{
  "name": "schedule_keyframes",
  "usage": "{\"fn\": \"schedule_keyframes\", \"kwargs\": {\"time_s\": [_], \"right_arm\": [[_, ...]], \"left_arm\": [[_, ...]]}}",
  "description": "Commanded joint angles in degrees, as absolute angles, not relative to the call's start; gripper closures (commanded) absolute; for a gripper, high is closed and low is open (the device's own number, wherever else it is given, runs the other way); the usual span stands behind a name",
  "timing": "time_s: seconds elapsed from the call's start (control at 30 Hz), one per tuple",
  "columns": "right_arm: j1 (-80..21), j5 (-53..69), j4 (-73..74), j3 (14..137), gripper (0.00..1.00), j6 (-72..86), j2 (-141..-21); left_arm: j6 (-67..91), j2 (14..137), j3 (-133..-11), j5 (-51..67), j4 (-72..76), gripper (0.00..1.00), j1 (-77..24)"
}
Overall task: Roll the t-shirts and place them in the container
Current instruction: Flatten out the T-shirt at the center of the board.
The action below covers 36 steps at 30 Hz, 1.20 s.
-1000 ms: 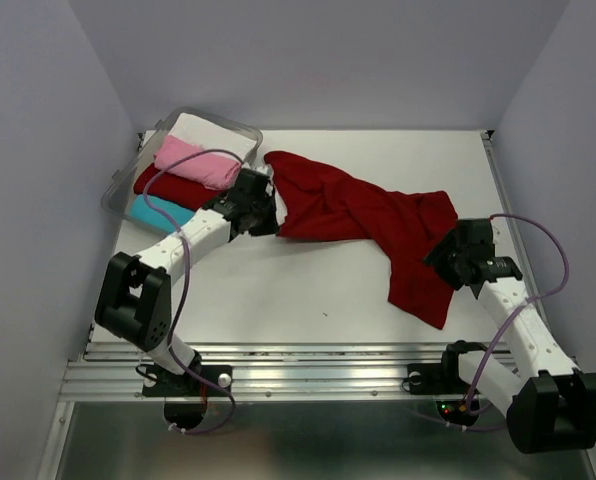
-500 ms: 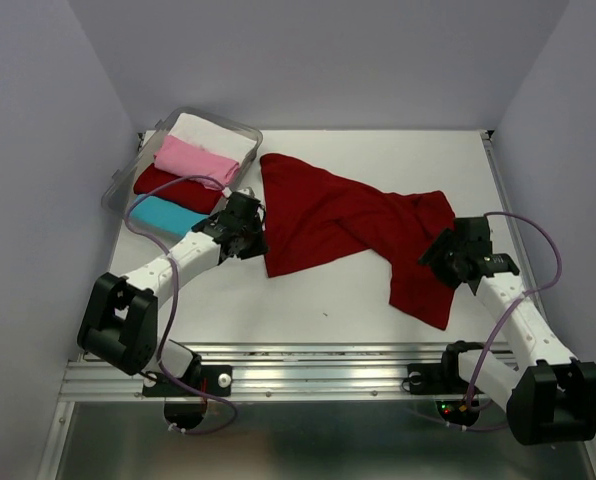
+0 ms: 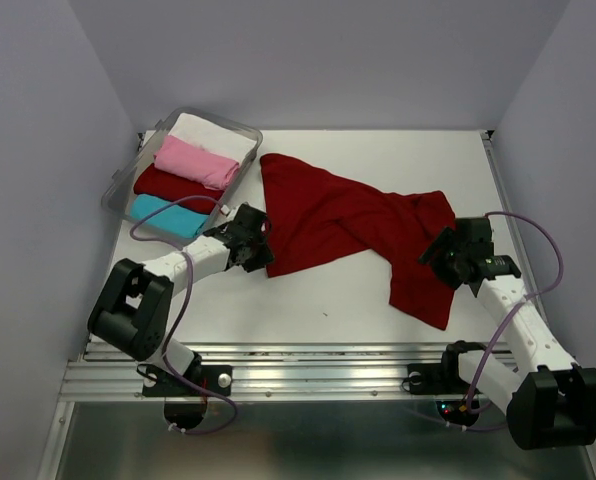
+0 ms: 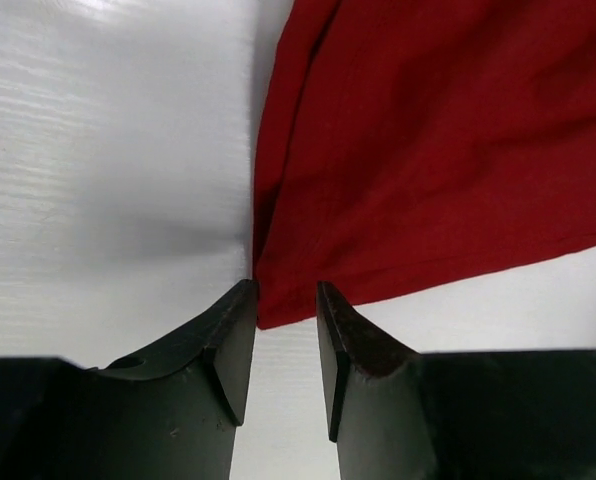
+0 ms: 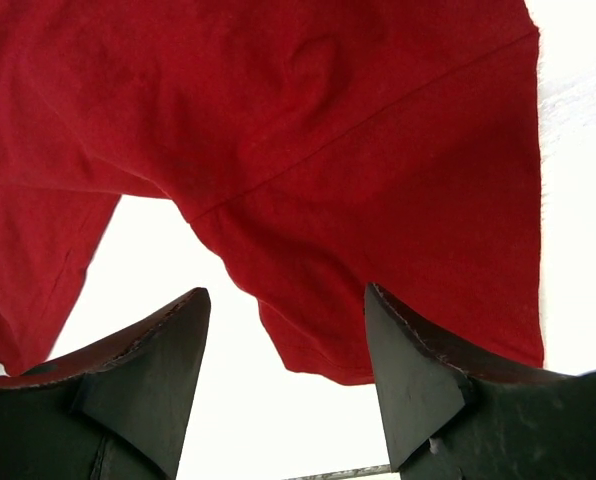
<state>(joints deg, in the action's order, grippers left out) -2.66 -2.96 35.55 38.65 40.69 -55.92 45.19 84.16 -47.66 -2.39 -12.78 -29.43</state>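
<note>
White table carries the dark red t-shirt, crumpled across its middle. The left gripper is slightly apart at the shirt's near-left corner, and the right gripper is wide apart over its right end.

Left arm, right arm, white links, black joint housings, looping purple cables, left tool, right tool, matte black wedge fingers.

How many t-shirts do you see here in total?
5. In the clear bin: white, pink, dark red and cyan ones; on the table, a large dark red one. Others may hide underneath.
</note>
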Motion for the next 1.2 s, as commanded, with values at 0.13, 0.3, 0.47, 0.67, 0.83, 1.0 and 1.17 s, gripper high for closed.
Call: {"fn": "schedule_keyframes", "kwargs": {"time_s": [0.13,0.3,0.47,0.67,0.83,1.0,1.17], "right_arm": [[-2.3,-3.2,34.2,40.1,0.31,39.8,-56.2],[-2.3,-3.4,34.3,39.7,0.3,40.1,-56.5],[-2.3,-3.4,34.3,39.8,0.3,40.0,-56.5],[-2.3,-3.9,34.4,40.3,0.24,39.6,-56.2],[-2.3,-4.6,34.1,40.4,0.16,39.9,-57.4],[-2.3,-3.5,30.3,40.2,0.15,39.3,-64.6],[-2.3,-3.2,27.2,41.3,0.15,38.4,-70.9]], "left_arm": [[48.0,89.6,-47.5,-1.9,-8.9,0.74,-30.3],[46.7,91.8,-49.2,-1.4,-9.1,0.9,-30.4],[44.9,91.4,-53.4,-4.6,-13.3,1.0,-30.4],[41.8,84.6,-58.5,-10.3,-17.6,1.0,-30.3],[41.1,79.9,-57.8,-7.4,-18.4,1.0,-30.3],[42.5,78.2,-53.9,-4.7,-16.1,1.0,-30.3],[42.4,76.9,-51.9,-4.7,-15.7,1.0,-30.2]]}}
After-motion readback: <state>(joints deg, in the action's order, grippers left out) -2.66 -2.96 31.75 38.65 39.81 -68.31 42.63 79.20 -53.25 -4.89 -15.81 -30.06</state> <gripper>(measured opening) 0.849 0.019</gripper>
